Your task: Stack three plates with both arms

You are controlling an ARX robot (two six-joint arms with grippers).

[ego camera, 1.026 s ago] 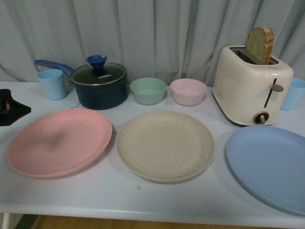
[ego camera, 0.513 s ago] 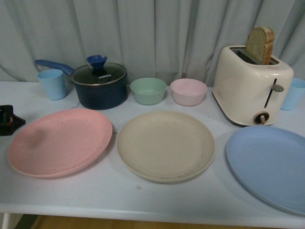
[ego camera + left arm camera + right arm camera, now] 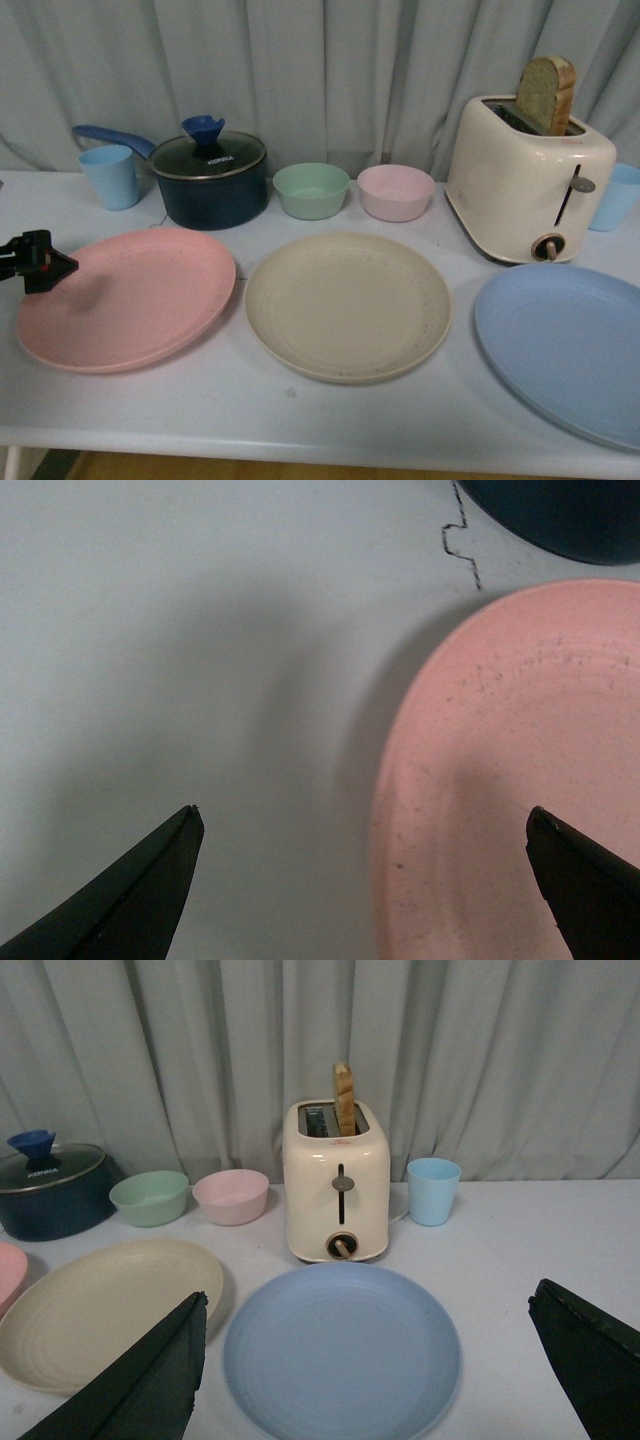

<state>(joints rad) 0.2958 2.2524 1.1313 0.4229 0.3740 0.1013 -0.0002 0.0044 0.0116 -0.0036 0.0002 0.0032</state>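
Three plates lie in a row on the white table: the pink plate (image 3: 130,295) on the left, the beige plate (image 3: 347,303) in the middle, the light blue plate (image 3: 570,345) on the right. My left gripper (image 3: 48,266) is open and empty at the pink plate's left rim; in the left wrist view (image 3: 365,825) one jaw is over the table and the other over the pink plate (image 3: 510,770). My right gripper (image 3: 365,1310) is open and empty, facing the blue plate (image 3: 340,1350) from the near side; it is out of the front view. The beige plate (image 3: 100,1300) lies beside it.
Behind the plates stand a blue cup (image 3: 110,175), a dark lidded pot (image 3: 210,180), a green bowl (image 3: 311,190), a pink bowl (image 3: 395,192), a cream toaster (image 3: 527,180) with bread, and another blue cup (image 3: 615,195). The table's front edge (image 3: 300,445) is close.
My left gripper has moved in from the left edge towards the pink plate and now reaches its left rim. The plates have not moved.
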